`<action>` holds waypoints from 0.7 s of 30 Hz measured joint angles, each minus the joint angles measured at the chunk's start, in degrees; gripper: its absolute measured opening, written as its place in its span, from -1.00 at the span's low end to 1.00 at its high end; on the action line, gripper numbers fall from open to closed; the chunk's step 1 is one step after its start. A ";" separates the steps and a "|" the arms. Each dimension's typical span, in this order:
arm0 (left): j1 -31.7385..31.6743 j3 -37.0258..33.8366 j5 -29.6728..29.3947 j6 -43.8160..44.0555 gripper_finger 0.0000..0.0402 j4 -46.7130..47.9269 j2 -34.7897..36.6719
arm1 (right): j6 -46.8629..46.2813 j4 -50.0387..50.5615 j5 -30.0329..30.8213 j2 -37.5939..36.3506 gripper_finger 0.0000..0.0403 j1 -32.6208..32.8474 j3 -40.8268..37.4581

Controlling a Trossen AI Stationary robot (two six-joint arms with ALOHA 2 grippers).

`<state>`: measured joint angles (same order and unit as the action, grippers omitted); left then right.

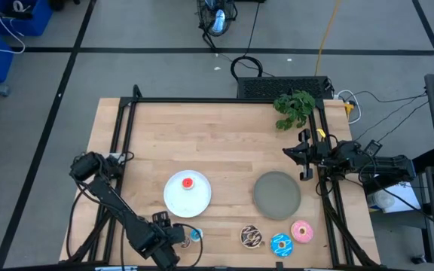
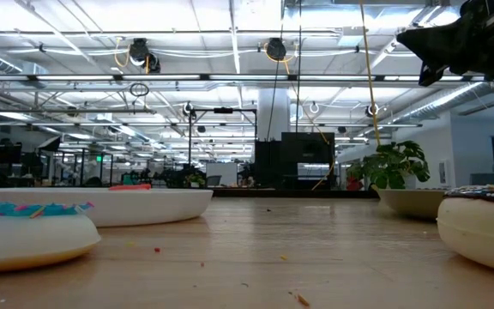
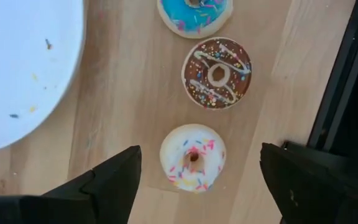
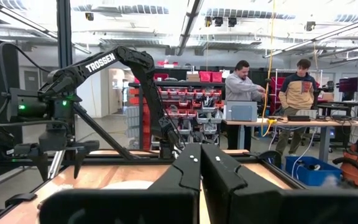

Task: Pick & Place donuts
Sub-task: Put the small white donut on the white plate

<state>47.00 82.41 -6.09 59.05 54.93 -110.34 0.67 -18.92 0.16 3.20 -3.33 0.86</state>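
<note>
Left gripper [image 3: 194,180]: fingers spread, straddling a pink-white donut [image 3: 192,157] on the table's near edge.
Still loose: chocolate donut [image 1: 251,237], blue-iced donut [image 1: 281,245], pink-iced donut [image 1: 302,231].
Done: red donut [image 1: 187,182] on white plate [image 1: 175,199].
Right gripper [image 1: 306,154]: closed, parked far right.
</note>
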 joint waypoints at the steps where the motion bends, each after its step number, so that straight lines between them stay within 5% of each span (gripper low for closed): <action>1: -0.01 -0.02 -0.26 0.00 0.63 -0.04 0.00 | 0.02 0.00 0.00 0.00 -1.00 0.00 0.00; 21: 0.00 -2.65 0.97 -0.39 0.64 -1.91 -0.02 | 0.17 -0.02 0.01 0.00 -1.00 0.00 -0.02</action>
<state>47.00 79.76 -5.13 58.65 53.03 -110.36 0.84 -18.94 0.17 3.20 -3.33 0.84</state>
